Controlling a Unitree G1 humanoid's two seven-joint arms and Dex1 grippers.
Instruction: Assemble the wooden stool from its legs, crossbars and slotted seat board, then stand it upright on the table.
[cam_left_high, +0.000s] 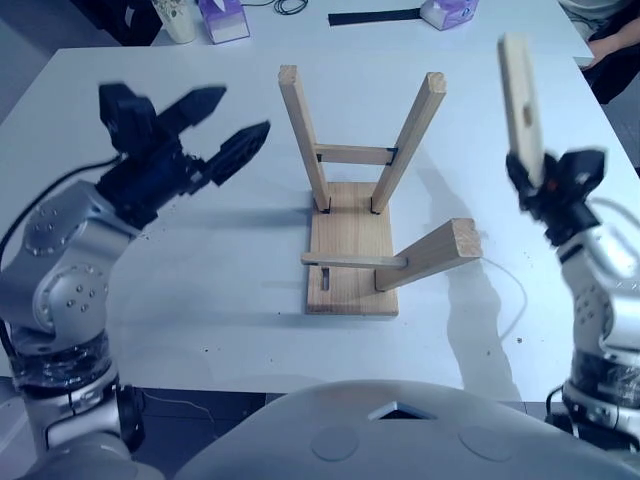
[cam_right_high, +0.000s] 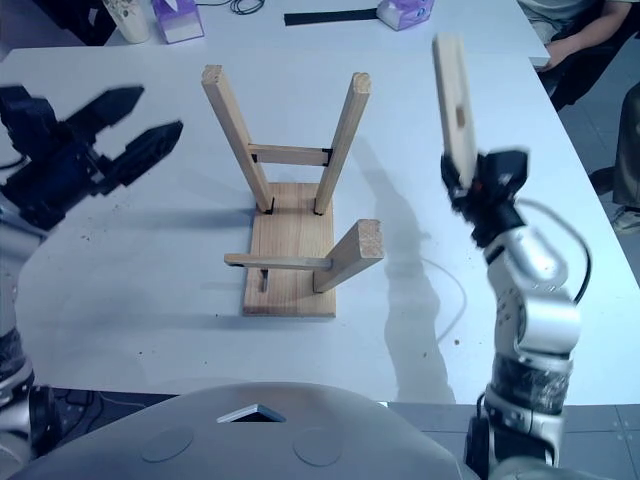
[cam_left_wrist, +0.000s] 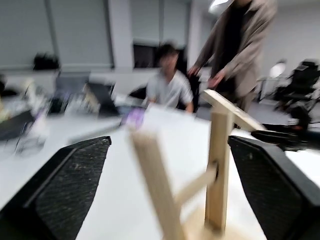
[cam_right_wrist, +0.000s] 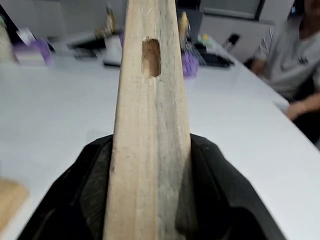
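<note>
The slotted seat board (cam_left_high: 350, 262) lies flat at the table's middle. Two legs (cam_left_high: 303, 135) stand in its far end, joined by a crossbar (cam_left_high: 353, 154). A third leg (cam_left_high: 432, 252) leans over the near right side, with a second crossbar (cam_left_high: 352, 261) sticking out leftward from it. My right gripper (cam_left_high: 540, 180) is shut on the fourth leg (cam_left_high: 520, 95), holding it tilted above the table's right side; its mortise hole (cam_right_wrist: 151, 57) faces the wrist camera. My left gripper (cam_left_high: 232, 125) hangs open left of the standing legs, nothing between its fingers (cam_left_wrist: 70, 192).
Purple boxes (cam_left_high: 224, 18), a cup (cam_left_high: 177, 18) and a black strip (cam_left_high: 372, 16) sit along the table's far edge. A thin white cable (cam_left_high: 510, 290) lies right of the board. People are beyond the far right corner. Bare tabletop surrounds the stool.
</note>
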